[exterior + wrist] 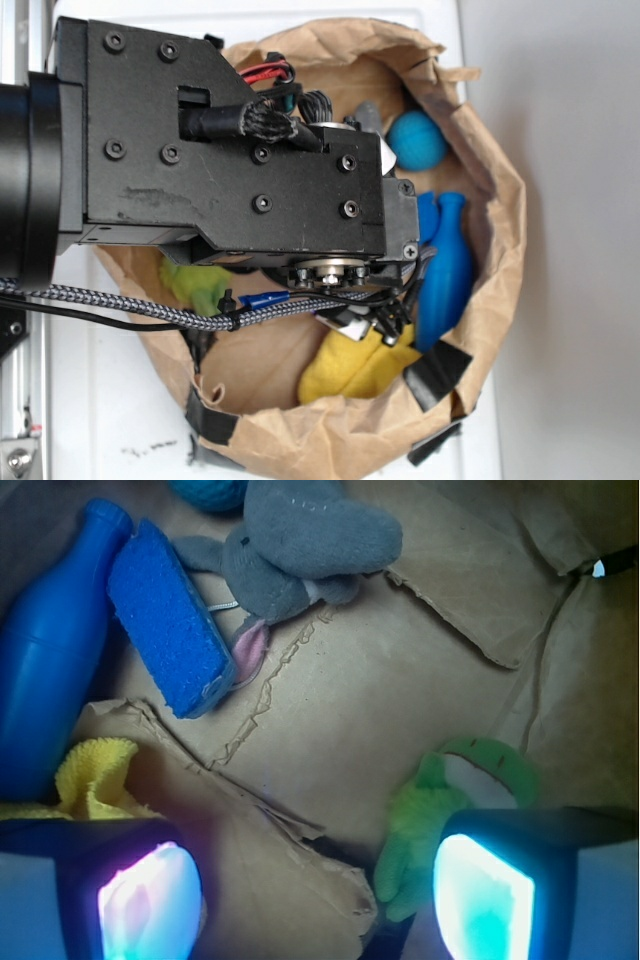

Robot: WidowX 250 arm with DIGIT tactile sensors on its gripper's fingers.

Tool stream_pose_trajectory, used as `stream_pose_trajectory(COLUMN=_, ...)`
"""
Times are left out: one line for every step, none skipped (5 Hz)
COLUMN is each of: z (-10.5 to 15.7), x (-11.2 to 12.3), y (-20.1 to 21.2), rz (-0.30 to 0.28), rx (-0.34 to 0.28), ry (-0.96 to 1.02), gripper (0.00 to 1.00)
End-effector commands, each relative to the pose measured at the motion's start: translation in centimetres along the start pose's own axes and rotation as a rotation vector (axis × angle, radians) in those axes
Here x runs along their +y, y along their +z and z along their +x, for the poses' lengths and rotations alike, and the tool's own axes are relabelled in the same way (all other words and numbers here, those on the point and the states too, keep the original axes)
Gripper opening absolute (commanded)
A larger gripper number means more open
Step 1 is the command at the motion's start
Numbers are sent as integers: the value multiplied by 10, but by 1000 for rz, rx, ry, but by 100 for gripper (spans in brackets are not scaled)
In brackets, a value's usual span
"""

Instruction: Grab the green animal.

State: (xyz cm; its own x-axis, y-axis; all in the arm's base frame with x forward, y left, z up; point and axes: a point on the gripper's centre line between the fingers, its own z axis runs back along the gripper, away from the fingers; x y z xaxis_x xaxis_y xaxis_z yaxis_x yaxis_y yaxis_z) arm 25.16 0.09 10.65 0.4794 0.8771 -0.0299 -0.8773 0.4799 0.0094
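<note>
Green animal (440, 815) lies on brown paper at five o'clock, touching neither finger (500, 890); pincer (315, 895) spread wide, grasping nothing.

Lab bench, mounted arm (200, 150), paper bag (480, 130)

The arm comes in from the left edge of the exterior view, its round black forearm segment at far left joined to a boxy black wrist housing that fills the upper left and centre of the frame. A braided cable and thin black wires run along its underside, and red wires show at its top. The gripper (385, 300) points down, mostly hidden beneath the housing. In the wrist view its two fingers (150, 895) sit in the lower corners, pads glowing, spread wide apart with nothing between them.
</note>
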Motion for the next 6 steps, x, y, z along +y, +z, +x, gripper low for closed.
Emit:
stream_pose_trajectory(z=15, x=26, y=-6, rz=37, rx=-44, ry=10, gripper=100)
stream_pose_trajectory(z=21, x=35, y=-8, rz=43, rx=-50, ry=10, gripper=100)
stream_pose_trajectory(z=18, x=42, y=-9, rz=54, rx=-47, ry=-5, gripper=100)
stream_pose_trajectory(z=15, x=46, y=-9, rz=77, rx=-35, ry=-9, gripper=100)
stream_pose_trajectory(z=13, x=51, y=-8, rz=94, rx=-30, ry=-25, gripper=100)
stream_pose_trajectory(z=14, x=55, y=-10, rz=106, rx=-37, ry=-59, gripper=100)
